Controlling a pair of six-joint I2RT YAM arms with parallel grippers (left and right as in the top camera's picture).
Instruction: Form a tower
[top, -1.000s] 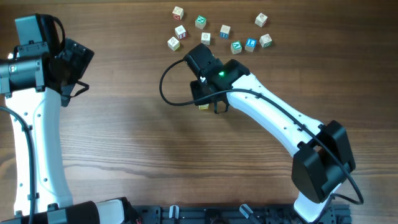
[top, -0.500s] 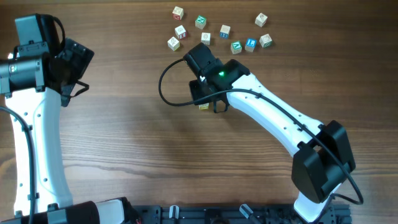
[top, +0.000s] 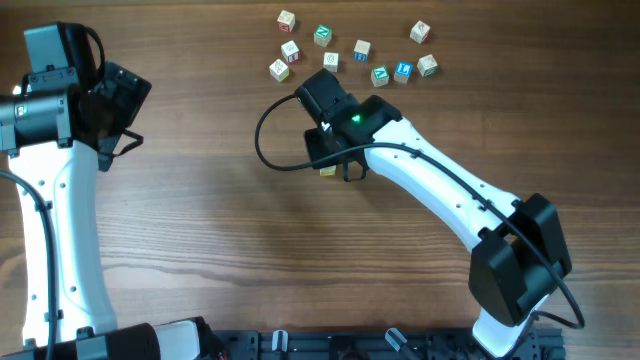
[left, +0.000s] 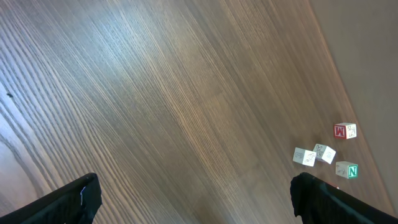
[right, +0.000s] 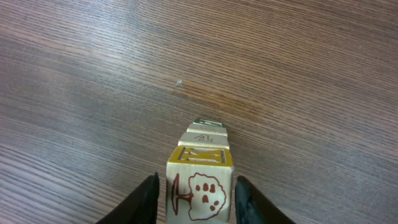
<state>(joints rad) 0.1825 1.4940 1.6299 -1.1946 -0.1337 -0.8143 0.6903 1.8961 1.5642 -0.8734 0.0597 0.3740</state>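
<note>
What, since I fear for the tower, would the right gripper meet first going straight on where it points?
The tower: its tree-picture cube sits between the right gripper's fingers, so pushing on would probably bear on the stack first, then the wooden table beneath. Depth is unclear.

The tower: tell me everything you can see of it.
The tower is a narrow, one-cube-wide stack of pale wooden cubes standing on the wooden table. The nearest cube shows a red-brown tree drawing and a yellow-framed face; a pale face and a green edge peek out beyond it. The right end effector flanks it closely; whether its fingers touch it is unclear.
</note>
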